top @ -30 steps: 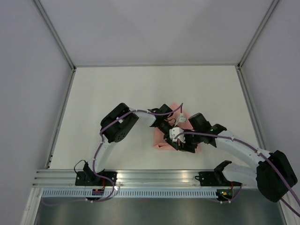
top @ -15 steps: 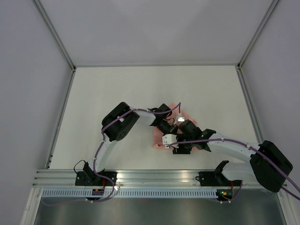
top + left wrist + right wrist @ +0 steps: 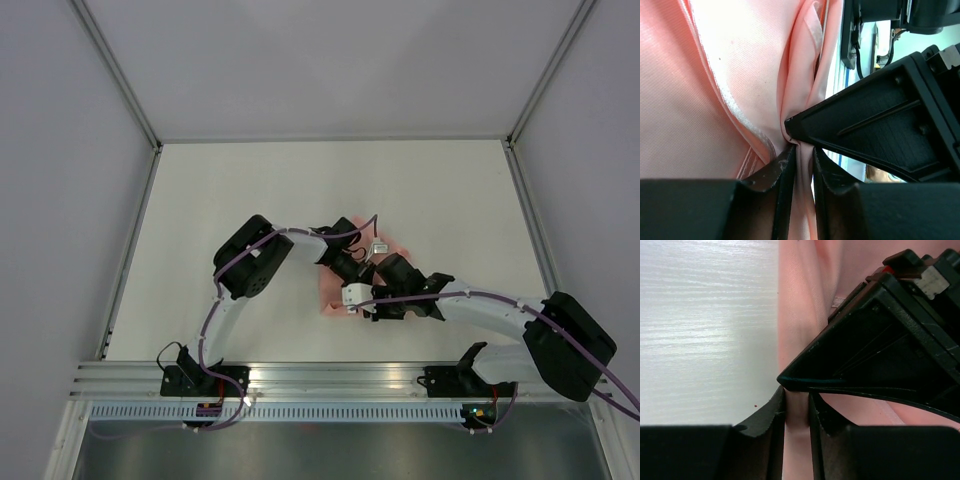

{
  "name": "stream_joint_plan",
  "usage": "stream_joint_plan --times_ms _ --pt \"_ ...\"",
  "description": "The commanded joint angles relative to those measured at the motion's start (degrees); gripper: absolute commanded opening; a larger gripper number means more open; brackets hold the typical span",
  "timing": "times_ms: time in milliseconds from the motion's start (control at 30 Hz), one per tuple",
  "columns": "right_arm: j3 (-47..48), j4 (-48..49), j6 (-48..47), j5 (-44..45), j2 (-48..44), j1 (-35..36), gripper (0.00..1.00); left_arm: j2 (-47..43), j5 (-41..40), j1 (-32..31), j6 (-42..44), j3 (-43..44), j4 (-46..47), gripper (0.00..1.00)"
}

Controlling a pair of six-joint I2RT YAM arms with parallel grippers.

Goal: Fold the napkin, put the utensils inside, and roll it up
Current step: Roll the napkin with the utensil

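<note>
Right arm [image 3: 480, 310] slid left, bunching the napkin [image 3: 705, 100].
Left tool [image 3: 801, 152] and right tool [image 3: 797, 397] pinch it, crowded mid-frame; they could bump, spoiling the fold.

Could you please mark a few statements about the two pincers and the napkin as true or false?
1. The left pincer is shut on a fold of the napkin. True.
2. The right pincer hangs open, clear of the napkin. False: it too pinches a fold of it.
3. The napkin is blue. False: it is salmon pink.
4. The left pincer and the right pincer are close together at the napkin. True.
</note>
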Motion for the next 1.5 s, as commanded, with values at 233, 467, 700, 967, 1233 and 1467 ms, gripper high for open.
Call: stream_joint_plan --times_ms 233,467,700,967,1233,1467 --pt "3.7 -8.3 -3.9 -7.3 7.4 -1.3 0.15 -6.0 -16.4 1.8 -3.5 -1.1 3.6 0.33" --pt "6.7 -12.8 -6.4 -12.3 12.1 -4.6 0.13 -10.2 -20.1 4.8 -5.6 -1.4 3.6 0.34" --pt "10.6 -18.2 -10.6 -17.7 16.7 -8.7 0.11 -16.8 -25.2 8.3 -6.8 -3.2 4.4 0.34" --pt "18.9 -28.3 -17.1 -24.0 26.9 -14.4 0.11 -27.8 -35.5 10.0 -7.4 -10.2 8.2 0.34" --pt "28.2 -39.2 -23.8 -27.3 37.9 -18.4 0.11 -45.1 -50.3 10.0 -7.2 -27.1 22.5 0.31" --pt "32.2 -42.3 -24.6 -28.1 42.9 -19.4 0.11 -57.5 -64.7 -0.3 4.4 -39.4 30.5 0.34"
